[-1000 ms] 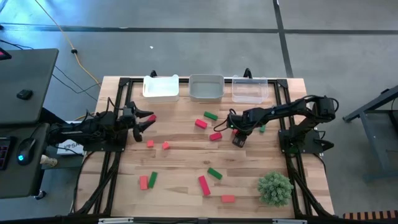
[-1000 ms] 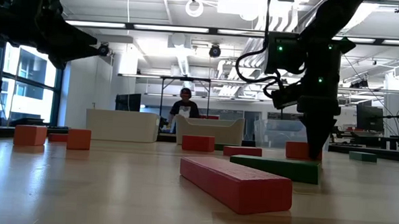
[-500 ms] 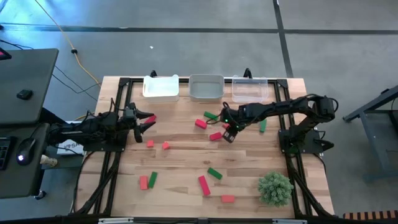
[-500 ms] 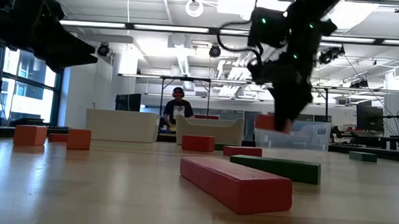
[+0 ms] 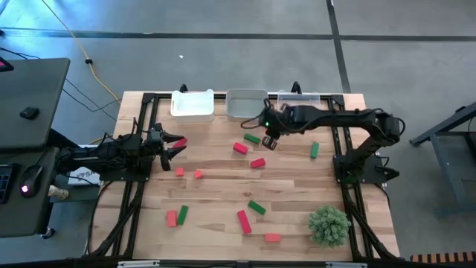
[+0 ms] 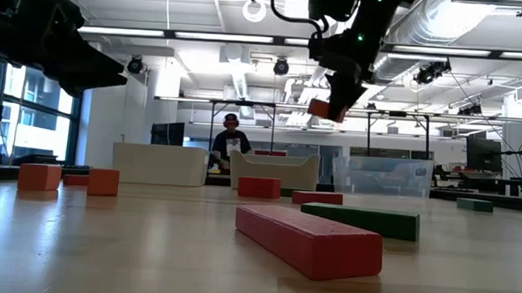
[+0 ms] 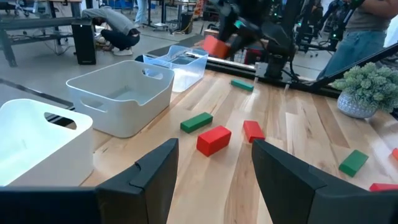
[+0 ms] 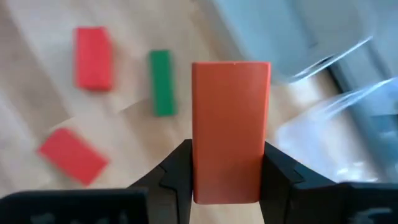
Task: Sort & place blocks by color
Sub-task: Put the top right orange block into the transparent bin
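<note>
The table (image 5: 223,190) is made of pale wood planks with a smooth top and black metal bars along its sides. It stands on a grey floor in a big bright room with lamps and pipes on the ceiling, and a person (image 6: 230,141) is far at the back. Three boxes sit in a row along the far edge: a white one (image 5: 193,105), a grey one (image 5: 246,105) and a clear one (image 5: 299,106). Small hard blocks (image 5: 244,221) with flat sides lie spread over the wood, some red, some green, some orange. A bushy green plant (image 5: 329,225) stands near the front right corner. The right pincer (image 5: 270,140) is up in the air near the far edge, just in front of the grey box, and it is clamped on an orange block (image 8: 230,130). The left pincer (image 5: 176,144) waits by the left edge of the table with its fingers apart, holding nothing.
</note>
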`<move>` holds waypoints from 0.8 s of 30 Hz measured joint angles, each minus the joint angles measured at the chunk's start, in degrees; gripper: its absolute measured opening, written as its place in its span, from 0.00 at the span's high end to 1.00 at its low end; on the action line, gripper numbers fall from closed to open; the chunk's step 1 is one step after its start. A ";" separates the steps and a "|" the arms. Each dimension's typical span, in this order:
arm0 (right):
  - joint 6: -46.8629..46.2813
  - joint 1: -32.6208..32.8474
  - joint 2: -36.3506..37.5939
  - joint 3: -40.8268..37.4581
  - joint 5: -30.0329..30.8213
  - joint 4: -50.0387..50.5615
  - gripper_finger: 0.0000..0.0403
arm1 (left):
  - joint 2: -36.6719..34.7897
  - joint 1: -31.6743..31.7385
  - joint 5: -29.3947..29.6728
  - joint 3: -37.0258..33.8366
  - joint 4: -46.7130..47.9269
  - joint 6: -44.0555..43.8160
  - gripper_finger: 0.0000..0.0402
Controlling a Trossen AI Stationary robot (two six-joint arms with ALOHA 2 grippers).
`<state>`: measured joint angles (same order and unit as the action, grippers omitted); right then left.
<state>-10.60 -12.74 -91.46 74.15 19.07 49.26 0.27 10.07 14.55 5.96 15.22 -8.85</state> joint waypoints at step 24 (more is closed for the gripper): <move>11.69 -31.55 -0.51 2.55 -1.27 4.36 0.73 | 0.00 -0.01 0.00 0.00 -0.02 -2.09 0.52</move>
<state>1.10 -44.29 -91.97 76.71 17.80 53.61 0.27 10.06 14.55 5.96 15.20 -10.94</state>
